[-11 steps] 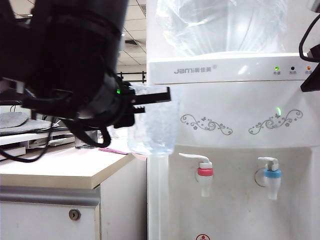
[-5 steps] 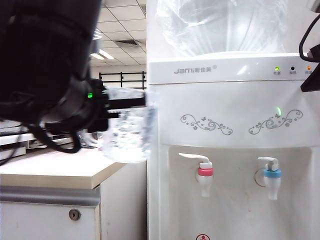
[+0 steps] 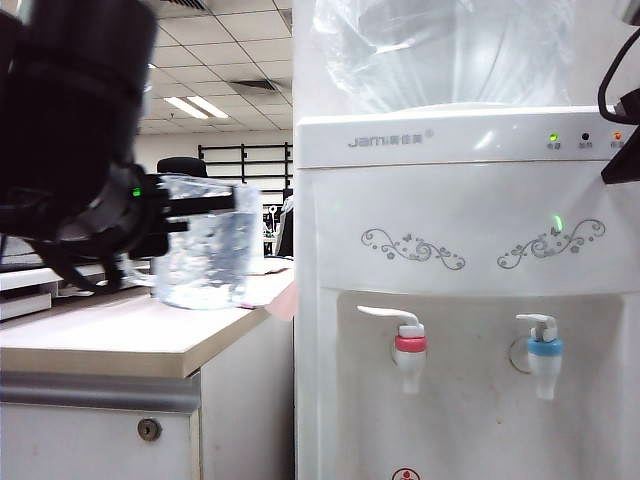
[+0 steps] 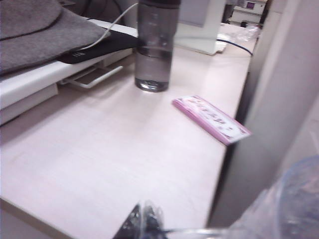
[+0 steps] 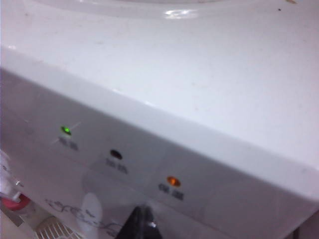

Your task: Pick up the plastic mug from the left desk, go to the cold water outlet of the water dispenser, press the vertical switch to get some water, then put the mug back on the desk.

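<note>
The clear dimpled plastic mug [image 3: 205, 250] hangs just over the left desk [image 3: 110, 345] near its right end; I cannot tell whether its base touches the top. My left gripper [image 3: 195, 200] is shut on the mug at its handle. In the left wrist view the dark fingertips [image 4: 144, 219] pinch a thin clear handle, and the mug's wall [image 4: 299, 204] fills the corner. The water dispenser [image 3: 450, 140] stands to the right, with the cold water outlet [image 3: 545, 352] and its stubby vertical switch [image 3: 538, 322]. My right gripper [image 5: 143, 221] is shut and empty, facing the dispenser's indicator lights [image 5: 115, 154].
A smoky-grey bottle [image 4: 157, 45], a pink packet [image 4: 212, 119] and a grey cloth [image 4: 40, 30] lie on the desk. A red-collared tap [image 3: 410, 345] sits left of the blue one. Part of the right arm [image 3: 622, 140] shows at the exterior view's right edge.
My left gripper has carried the mug leftwards, away from the dispenser's front and over the desk. The right arm has not moved.
</note>
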Controlling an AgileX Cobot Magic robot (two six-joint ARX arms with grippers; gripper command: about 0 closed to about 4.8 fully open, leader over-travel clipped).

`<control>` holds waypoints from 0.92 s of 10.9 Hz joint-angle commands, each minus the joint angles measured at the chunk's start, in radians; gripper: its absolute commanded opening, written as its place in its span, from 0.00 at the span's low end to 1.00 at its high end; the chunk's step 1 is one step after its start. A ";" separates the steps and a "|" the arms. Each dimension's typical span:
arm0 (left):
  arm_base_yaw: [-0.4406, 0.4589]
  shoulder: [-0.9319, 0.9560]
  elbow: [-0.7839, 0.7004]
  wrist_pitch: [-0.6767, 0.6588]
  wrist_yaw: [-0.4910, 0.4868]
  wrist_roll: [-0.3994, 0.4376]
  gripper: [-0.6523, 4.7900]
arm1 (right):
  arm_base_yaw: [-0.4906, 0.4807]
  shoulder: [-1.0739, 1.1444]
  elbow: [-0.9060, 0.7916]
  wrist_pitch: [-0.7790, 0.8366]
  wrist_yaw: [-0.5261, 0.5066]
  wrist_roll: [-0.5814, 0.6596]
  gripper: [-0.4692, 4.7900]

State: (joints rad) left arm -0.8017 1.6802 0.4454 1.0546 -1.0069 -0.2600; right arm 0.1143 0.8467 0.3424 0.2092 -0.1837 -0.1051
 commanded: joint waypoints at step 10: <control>0.518 0.267 0.241 0.002 0.414 -0.035 0.12 | -0.010 0.002 0.010 0.056 0.074 0.000 0.09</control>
State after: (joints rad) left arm -0.2947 1.9484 0.6769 1.0092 -0.5934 -0.2768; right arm 0.1143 0.8463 0.3424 0.2092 -0.1844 -0.1051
